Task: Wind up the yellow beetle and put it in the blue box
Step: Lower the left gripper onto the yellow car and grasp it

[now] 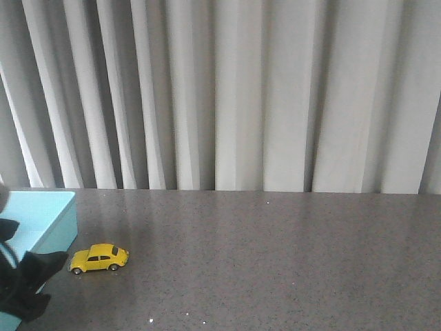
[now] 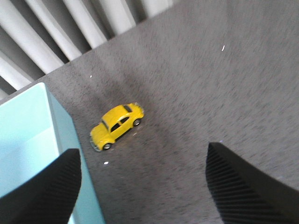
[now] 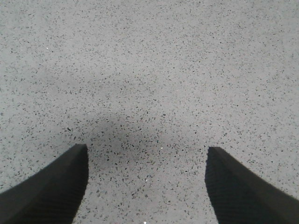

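The yellow beetle (image 1: pixel 99 258) stands on its wheels on the grey table, just right of the blue box (image 1: pixel 43 219) at the left edge. In the left wrist view the beetle (image 2: pixel 116 125) sits beside the blue box wall (image 2: pixel 58 128). My left gripper (image 2: pixel 142 184) is open and empty, above the table near the box corner, a short way from the car. In the front view it shows as a dark shape (image 1: pixel 24 284) at the lower left. My right gripper (image 3: pixel 145 182) is open and empty over bare table; it is out of the front view.
The grey speckled table (image 1: pixel 275 255) runs back to a pleated grey-white curtain (image 1: pixel 227 89). A few small white specks (image 1: pixel 150 320) lie on the table near the front.
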Controlling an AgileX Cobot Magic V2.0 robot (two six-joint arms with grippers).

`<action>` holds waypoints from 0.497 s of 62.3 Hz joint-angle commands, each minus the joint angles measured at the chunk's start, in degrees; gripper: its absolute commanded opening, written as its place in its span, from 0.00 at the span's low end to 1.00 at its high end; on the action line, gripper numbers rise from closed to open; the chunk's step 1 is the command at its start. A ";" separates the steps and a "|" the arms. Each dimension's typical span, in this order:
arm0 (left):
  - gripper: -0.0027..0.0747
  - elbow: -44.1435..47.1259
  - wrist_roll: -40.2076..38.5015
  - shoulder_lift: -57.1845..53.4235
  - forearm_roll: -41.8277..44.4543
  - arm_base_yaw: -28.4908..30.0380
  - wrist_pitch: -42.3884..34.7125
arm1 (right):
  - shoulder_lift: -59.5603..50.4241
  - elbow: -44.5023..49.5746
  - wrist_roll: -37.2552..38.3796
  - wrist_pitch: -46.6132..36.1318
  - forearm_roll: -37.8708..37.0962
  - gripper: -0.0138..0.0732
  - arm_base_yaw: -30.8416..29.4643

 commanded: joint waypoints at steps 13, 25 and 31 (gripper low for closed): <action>0.72 -21.32 18.87 21.62 5.37 -0.34 10.68 | -0.09 -1.36 -0.06 -3.02 -0.99 0.74 -0.02; 0.72 -35.44 26.55 35.24 1.49 1.62 16.91 | -0.09 -1.36 -0.06 -3.02 -0.99 0.74 -0.02; 0.72 -42.10 30.54 40.73 -2.71 3.88 21.81 | -0.09 -1.36 -0.06 -3.16 -0.99 0.74 -0.02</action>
